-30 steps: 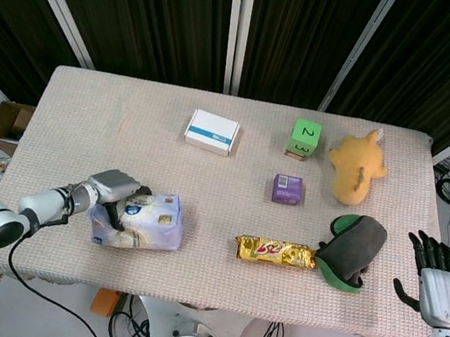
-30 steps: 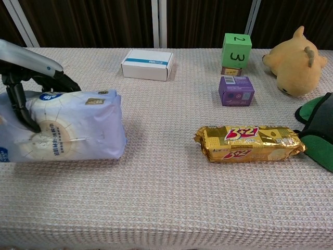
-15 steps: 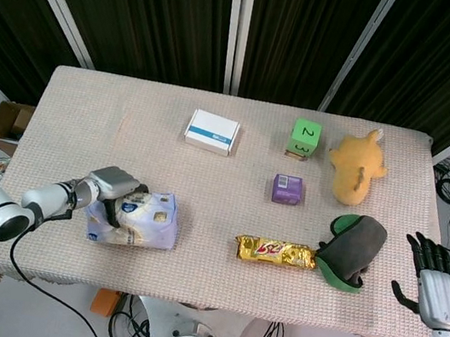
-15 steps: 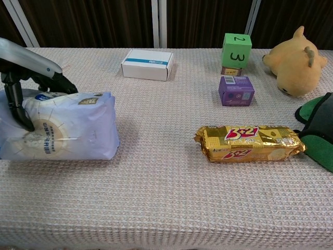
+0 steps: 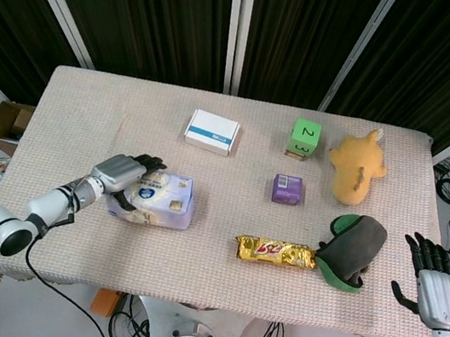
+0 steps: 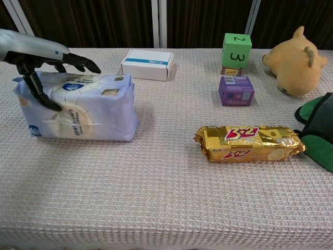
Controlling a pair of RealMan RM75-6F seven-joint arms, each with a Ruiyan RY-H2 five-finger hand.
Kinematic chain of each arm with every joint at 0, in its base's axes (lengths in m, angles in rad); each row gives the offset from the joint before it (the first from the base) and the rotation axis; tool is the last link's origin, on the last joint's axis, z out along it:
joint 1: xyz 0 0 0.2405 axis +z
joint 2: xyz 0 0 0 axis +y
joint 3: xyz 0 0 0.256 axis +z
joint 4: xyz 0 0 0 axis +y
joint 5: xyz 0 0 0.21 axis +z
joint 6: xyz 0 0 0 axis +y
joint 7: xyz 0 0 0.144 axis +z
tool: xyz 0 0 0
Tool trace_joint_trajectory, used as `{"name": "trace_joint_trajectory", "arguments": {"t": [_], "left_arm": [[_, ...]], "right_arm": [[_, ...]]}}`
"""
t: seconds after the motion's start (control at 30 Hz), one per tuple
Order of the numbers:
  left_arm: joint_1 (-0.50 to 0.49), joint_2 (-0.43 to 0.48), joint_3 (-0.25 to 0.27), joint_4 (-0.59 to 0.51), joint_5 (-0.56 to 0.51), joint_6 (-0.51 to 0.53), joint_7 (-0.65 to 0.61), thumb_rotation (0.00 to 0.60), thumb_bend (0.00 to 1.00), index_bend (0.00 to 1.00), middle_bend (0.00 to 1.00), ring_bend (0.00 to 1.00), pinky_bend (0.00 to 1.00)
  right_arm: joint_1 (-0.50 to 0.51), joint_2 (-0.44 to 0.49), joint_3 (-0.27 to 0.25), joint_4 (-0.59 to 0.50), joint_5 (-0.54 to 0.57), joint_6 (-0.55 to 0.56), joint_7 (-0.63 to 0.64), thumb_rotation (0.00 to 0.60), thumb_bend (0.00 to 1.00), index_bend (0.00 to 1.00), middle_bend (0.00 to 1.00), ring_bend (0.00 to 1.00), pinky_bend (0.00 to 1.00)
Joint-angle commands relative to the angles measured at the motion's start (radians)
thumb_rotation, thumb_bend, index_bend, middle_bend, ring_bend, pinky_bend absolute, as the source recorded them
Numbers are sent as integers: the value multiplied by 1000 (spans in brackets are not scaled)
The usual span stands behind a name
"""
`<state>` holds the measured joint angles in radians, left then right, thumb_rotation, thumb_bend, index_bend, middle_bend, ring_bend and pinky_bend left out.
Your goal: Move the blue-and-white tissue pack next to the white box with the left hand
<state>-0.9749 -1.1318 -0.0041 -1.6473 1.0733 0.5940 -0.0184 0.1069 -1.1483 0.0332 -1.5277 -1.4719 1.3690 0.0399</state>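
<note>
The blue-and-white tissue pack (image 5: 161, 199) (image 6: 83, 107) stands at the left of the table, a little toward the front. My left hand (image 5: 126, 180) (image 6: 40, 61) grips its left end, fingers over the top and thumb down the front face. The white box (image 5: 212, 131) (image 6: 148, 64) with a blue stripe lies further back, to the right of the pack and well apart from it. My right hand (image 5: 433, 282) hangs off the table's right front corner with its fingers spread, holding nothing.
A gold snack bar (image 5: 276, 251) (image 6: 248, 143) lies at centre front. A purple box (image 5: 287, 188) (image 6: 236, 90), a green numbered cube (image 5: 304, 137) (image 6: 237, 50), a yellow plush (image 5: 358, 166) (image 6: 294, 61) and a green-and-grey cap (image 5: 351, 250) (image 6: 318, 129) fill the right half.
My left hand has carried the tissue pack away from the front edge, back and to the right toward the white box. The right hand has barely moved.
</note>
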Motion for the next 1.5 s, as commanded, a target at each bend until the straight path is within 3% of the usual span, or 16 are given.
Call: {"name": "trace_joint_trajectory", "arguments": {"t": [0.03,0.4,0.67,0.9,1.03,1.23,1.37,1.5], "left_arm": [[38,-59,-44,43,11,97,-14,600,215,0,0,0,229],[58,-151,-108,147,9,149,-29,600,208,0,0,0,229],[114,-171,-163,159,80,323,-35,600,193,0,0,0,224],[175,-119,-163,108,177,454,-4,600,198,0,0,0,222],[265,-76,-123,76,310,634,47,600,193,0,0,0,212],[486,-64,-8,104,458,941,166,600,151,0,0,0,209],[628,-66,70,120,425,1002,156,600,123,0,0,0,209],[706,-58,111,140,402,1007,167,600,96,0,0,0,209]], "right_arm": [[0,-1,1,1,0,1,1,600,219,0,0,0,0],[2,-5,-1,12,5,-8,7,600,220,0,0,0,0],[1,-3,4,24,8,-4,24,600,222,0,0,0,0],[1,-4,5,19,0,6,24,600,222,0,0,0,0],[-6,-6,10,26,-14,37,25,600,222,0,0,0,0],[-19,-20,16,48,-31,87,10,600,220,0,0,0,0],[-26,-16,14,46,-39,102,0,600,213,0,0,0,0],[-32,-11,8,42,-41,104,-9,600,207,0,0,0,0]]}}
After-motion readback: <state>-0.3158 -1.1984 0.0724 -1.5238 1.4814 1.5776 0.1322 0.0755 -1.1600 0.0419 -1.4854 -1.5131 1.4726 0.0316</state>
